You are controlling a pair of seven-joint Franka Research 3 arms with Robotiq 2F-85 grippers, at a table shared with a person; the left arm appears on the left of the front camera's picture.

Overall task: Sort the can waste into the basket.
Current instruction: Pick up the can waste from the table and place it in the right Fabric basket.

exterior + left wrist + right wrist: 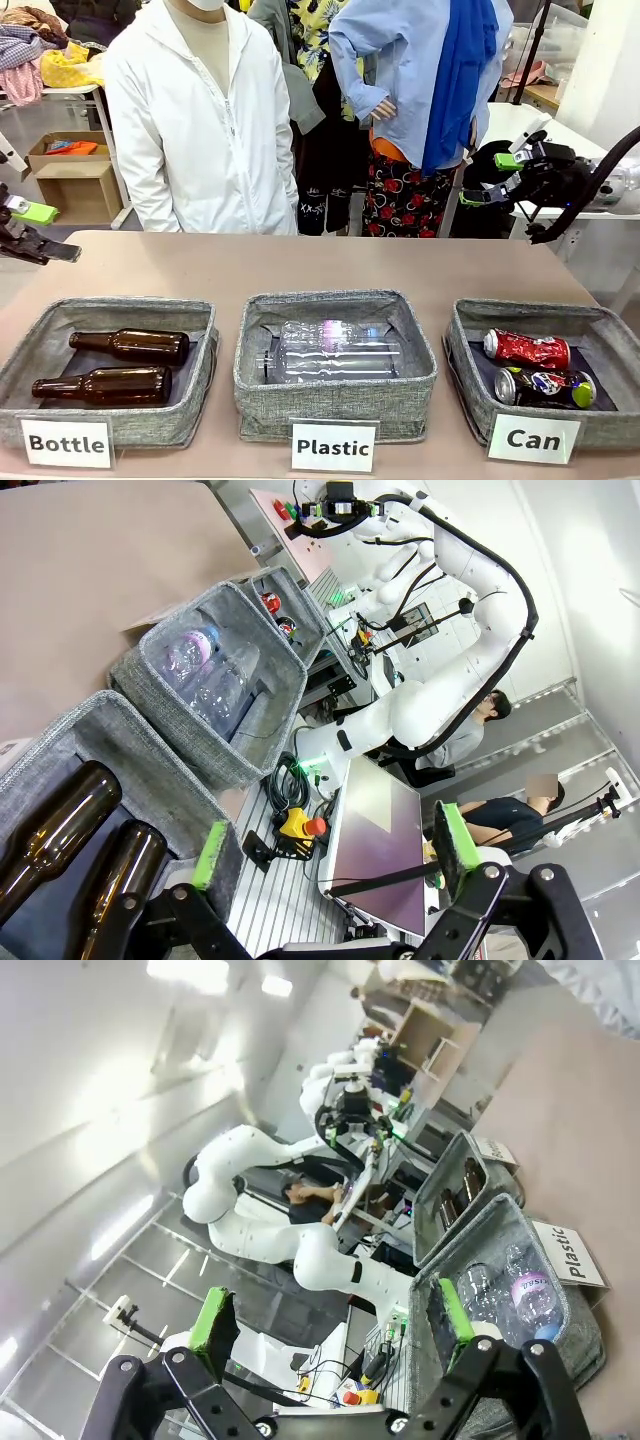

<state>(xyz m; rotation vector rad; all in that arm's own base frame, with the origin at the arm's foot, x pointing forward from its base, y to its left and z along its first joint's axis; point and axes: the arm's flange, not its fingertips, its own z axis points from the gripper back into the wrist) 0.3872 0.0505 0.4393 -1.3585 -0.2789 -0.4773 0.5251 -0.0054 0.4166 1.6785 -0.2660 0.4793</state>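
Observation:
The grey basket (pixel 466 372) labelled "Can" stands at the table's front right. Inside it lie the shiny red crushed can (pixel 527 349) and, nearer the label, the dark printed can (pixel 545 387) with a yellow-green end. My right gripper (pixel 492 178) hangs open and empty high above the table's far right corner, well away from that basket. My left gripper (pixel 45 232) is open and empty at the far left edge. The left wrist view has open fingers (pixel 210 855), the bottle basket off to one side, the can basket (pixel 297 598) farther off with the red can (pixel 270 603) in it. My right gripper (pixel 332 1316) is open in its wrist view.
A basket (pixel 112 424) labelled "Bottle" holds two brown glass bottles (pixel 115 365) at front left. The middle basket (pixel 335 396) labelled "Plastic" holds clear plastic bottles (pixel 335 350). A person in a white jacket (pixel 200 130) stands at the far side. Bare brown tabletop (pixel 300 265) lies behind the baskets.

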